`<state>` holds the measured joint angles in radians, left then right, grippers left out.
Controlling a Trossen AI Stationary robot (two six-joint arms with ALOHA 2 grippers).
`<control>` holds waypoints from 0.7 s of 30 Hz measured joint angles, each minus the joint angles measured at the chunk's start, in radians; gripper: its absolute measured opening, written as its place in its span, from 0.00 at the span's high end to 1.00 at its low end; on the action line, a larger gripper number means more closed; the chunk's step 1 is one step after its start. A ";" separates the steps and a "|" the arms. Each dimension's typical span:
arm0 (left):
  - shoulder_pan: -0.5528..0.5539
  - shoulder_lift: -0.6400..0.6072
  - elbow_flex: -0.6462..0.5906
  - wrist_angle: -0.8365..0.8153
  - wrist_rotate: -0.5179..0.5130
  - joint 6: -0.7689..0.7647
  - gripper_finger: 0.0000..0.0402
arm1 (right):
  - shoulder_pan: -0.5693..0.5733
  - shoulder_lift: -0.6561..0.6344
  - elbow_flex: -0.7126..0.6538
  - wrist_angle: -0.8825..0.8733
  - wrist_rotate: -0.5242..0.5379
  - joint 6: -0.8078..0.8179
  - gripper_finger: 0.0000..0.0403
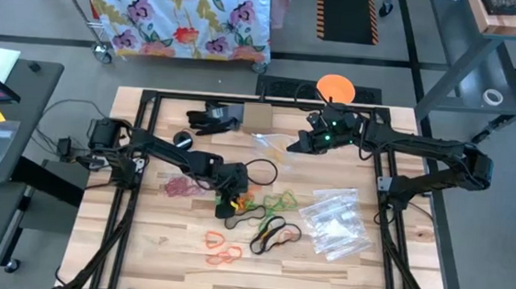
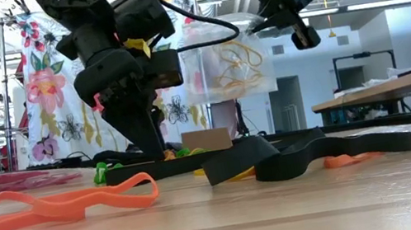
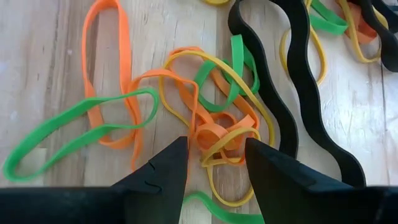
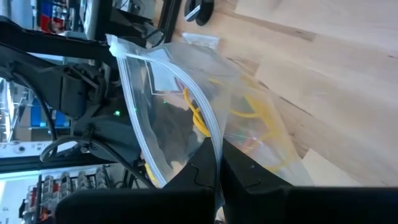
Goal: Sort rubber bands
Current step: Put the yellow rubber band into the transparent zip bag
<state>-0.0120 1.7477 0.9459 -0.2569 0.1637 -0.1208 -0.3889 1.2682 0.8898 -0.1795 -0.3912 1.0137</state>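
We see the left gripper (image 3: pixel 216 163) lowered with fingers parted around tangled thin orange and yellow rubber bands (image 3: pixel 219 134) on the wooden slatted table (image 1: pixel 158 247). The right gripper (image 4: pixel 217 177) is clamped on a clear plastic zip bag (image 4: pixel 205 106) containing yellow bands, lifted at the table's back.

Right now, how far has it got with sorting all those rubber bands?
Partly done, it seems. The right gripper holds up a clear zip bag with some yellow bands already inside. The left gripper is open, down over a tangle of orange, yellow and green bands. Still loose on the table: that tangle, black bands, orange bands and a reddish pile.
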 joint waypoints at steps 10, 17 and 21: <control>0.000 0.000 0.003 -0.032 0.000 0.000 0.74 | 0.000 0.000 0.000 0.010 0.000 0.006 1.00; 0.000 -0.001 0.072 -0.104 0.000 0.031 0.97 | 0.000 0.000 0.000 0.004 0.000 -0.007 1.00; -0.007 -0.002 0.109 -0.123 0.000 0.061 0.99 | 0.005 0.000 0.000 -0.013 -0.001 -0.010 1.00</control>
<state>-0.0191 1.7458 1.0552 -0.3803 0.1641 -0.0602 -0.3841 1.2686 0.8898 -0.1921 -0.3918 1.0039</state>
